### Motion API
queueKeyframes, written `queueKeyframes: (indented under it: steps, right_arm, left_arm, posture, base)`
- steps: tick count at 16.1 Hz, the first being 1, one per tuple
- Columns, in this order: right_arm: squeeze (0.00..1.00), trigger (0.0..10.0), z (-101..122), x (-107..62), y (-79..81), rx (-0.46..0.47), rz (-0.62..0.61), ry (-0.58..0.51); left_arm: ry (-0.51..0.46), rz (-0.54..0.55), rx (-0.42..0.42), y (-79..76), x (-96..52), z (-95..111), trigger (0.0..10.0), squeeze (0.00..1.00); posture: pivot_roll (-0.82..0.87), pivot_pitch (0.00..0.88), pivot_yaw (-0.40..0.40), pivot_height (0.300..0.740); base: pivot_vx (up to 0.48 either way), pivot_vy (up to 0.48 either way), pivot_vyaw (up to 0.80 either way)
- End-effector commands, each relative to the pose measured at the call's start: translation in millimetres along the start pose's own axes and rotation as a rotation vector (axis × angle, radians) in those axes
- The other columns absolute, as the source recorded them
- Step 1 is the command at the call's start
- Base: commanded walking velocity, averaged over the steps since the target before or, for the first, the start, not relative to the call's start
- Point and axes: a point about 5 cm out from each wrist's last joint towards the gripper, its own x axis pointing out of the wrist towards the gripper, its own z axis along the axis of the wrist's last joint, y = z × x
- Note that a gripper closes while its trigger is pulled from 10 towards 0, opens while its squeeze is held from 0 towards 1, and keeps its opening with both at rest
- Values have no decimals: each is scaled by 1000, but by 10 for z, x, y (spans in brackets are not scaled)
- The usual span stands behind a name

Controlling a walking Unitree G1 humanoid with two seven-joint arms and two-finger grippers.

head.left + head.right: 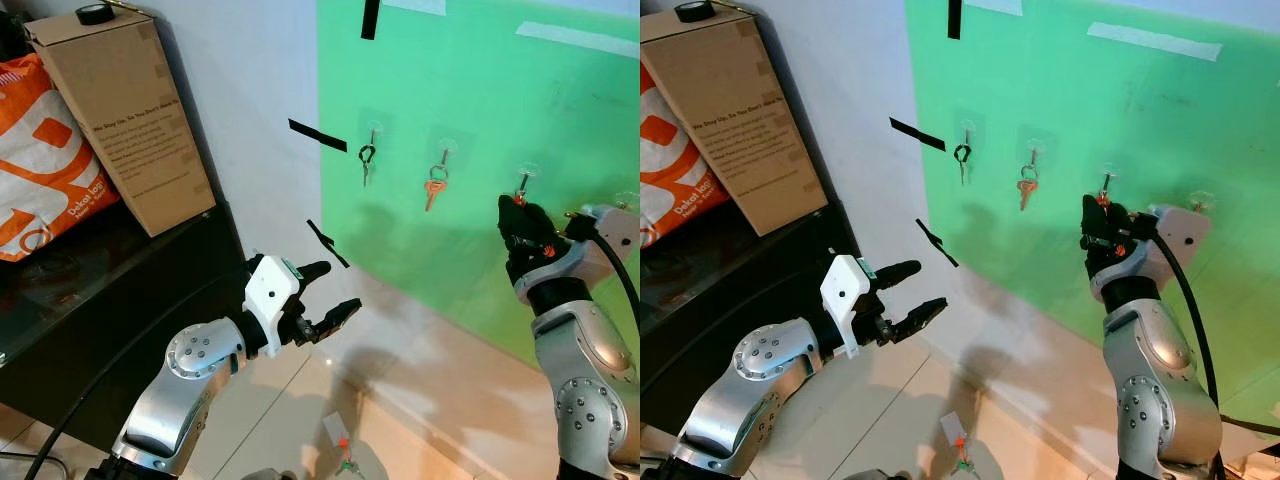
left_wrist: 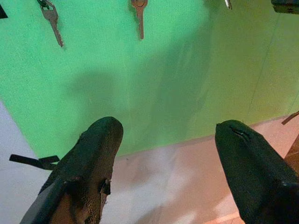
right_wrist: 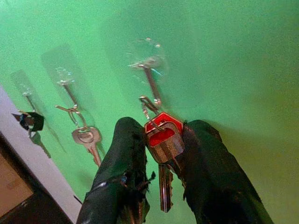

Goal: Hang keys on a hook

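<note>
Right gripper (image 3: 161, 154) up against the green wall panel (image 1: 480, 120), fingers closed on the red-headed keys (image 3: 162, 140), key ring right at the clear hook (image 3: 148, 65). Beside that hook on the panel, an orange key (image 1: 434, 188) and a black key (image 1: 366, 158) on hooks of their own. Left gripper (image 1: 325, 295) well below and away from the panel, fingers spread wide, holding nothing. Cardboard box (image 1: 120, 110) on the dark cabinet (image 1: 120, 290), off to the panel's left.
</note>
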Motion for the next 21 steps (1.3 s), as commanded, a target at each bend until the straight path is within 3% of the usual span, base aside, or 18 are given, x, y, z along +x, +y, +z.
queueKeyframes:
  steps: [1, 4, 8, 21]
  right_arm:
    - [0, 10000, -3, 4, -41, 37, -24, 5]
    - [0, 10000, -6, -5, -68, 78, -33, 6]
    - [0, 10000, -58, -63, 60, 71, 72, 40]
    - [0, 10000, 106, -65, 112, 126, 114, -46]
  left_arm:
    - [1, -8, 14, -6, -18, 32, 10000, 0]
    - [2, -11, 15, -4, -19, 33, 10000, 0]
    - [4, -15, 18, 1, -21, 36, 10000, 0]
    - [7, -32, 21, -22, -20, 26, 10000, 0]
  posture:
    - [-90, 0, 65, 740]
    - [-91, 0, 67, 740]
    - [-91, 0, 69, 740]
    - [-93, 0, 70, 740]
  base:
    - [0, 0, 0]
    - [0, 0, 0]
    - [0, 0, 0]
    - [0, 0, 0]
